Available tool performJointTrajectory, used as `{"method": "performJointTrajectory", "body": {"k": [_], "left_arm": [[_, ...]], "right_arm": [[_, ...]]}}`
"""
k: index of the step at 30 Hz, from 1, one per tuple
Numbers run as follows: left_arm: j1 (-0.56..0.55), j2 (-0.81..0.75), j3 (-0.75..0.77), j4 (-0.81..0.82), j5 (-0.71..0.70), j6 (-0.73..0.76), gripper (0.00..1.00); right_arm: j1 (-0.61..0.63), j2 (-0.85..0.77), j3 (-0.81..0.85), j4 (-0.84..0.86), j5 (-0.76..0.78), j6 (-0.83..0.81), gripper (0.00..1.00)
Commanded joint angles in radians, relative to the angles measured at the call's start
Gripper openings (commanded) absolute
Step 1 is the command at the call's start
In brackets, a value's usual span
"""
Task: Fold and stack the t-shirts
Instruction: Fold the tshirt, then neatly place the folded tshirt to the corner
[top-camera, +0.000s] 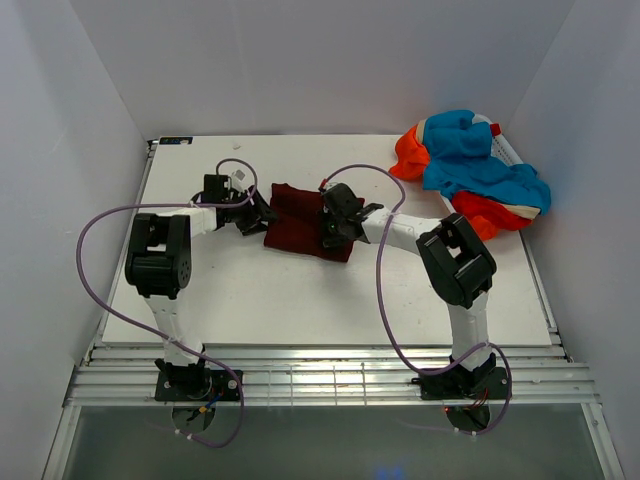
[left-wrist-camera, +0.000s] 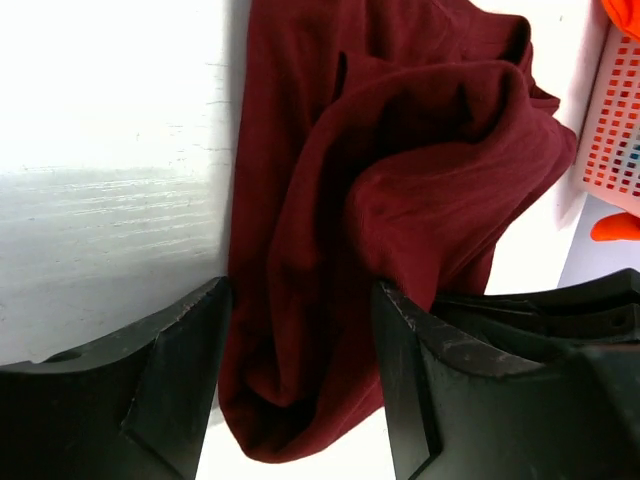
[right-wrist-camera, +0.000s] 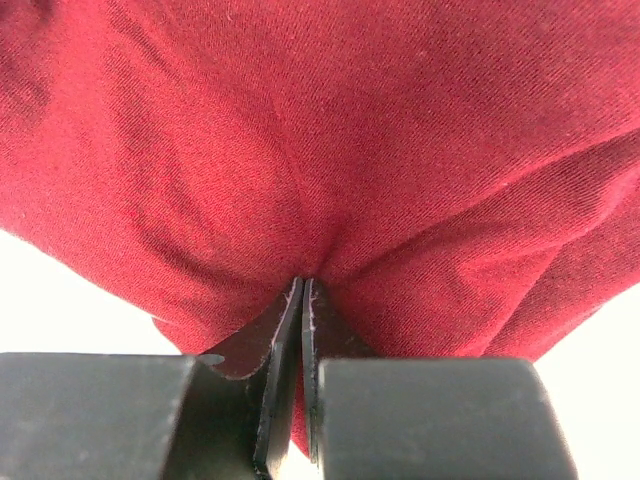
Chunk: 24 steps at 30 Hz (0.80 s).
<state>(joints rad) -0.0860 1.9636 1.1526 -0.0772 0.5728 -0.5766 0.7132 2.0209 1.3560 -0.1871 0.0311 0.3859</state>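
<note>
One maroon shirt (top-camera: 300, 218) lies bunched into a rough, creased rectangle a little toward 12 o'clock from the middle of the white surface (top-camera: 300, 300), between the two arms. The left fingers (left-wrist-camera: 175, 375) stand open at the shirt's 9 o'clock edge. In the left wrist view they are spread wide on either side of a rounded fold of maroon cloth. The fold runs up between them and rises into a loose hump toward 1 o'clock, and neither finger visibly presses it. The right fingers (right-wrist-camera: 265, 345) sit over the shirt's 3 o'clock part and are closed on it. The right wrist view shows the two tips nearly touching with a pinch of maroon cloth caught between them, creases fanning out from that spot toward 10, 12 and 2 o'clock. Whether the pinched part is raised off the surface I cannot tell. Well apart from the maroon shirt, in the surface's 2 o'clock corner, a pile (top-camera: 475, 170) of orange and blue shirts with white trim lies crumpled, blue mostly on top. A white lattice basket (left-wrist-camera: 615, 120) shows at the 3 o'clock edge of the left wrist view, orange cloth showing through and beside it.
</note>
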Motion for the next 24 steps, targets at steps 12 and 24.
{"method": "performJointTrajectory", "body": {"k": [12, 24], "left_arm": [[0.072, -0.129, -0.094, -0.006, -0.007, -0.002, 0.98], [0.084, -0.123, -0.096, 0.07, 0.169, -0.051, 0.98]], "right_arm": [[0.035, 0.068, -0.008, -0.29, 0.039, -0.035, 0.08], [0.049, 0.081, 0.017, -0.304, 0.044, -0.038, 0.08]]}}
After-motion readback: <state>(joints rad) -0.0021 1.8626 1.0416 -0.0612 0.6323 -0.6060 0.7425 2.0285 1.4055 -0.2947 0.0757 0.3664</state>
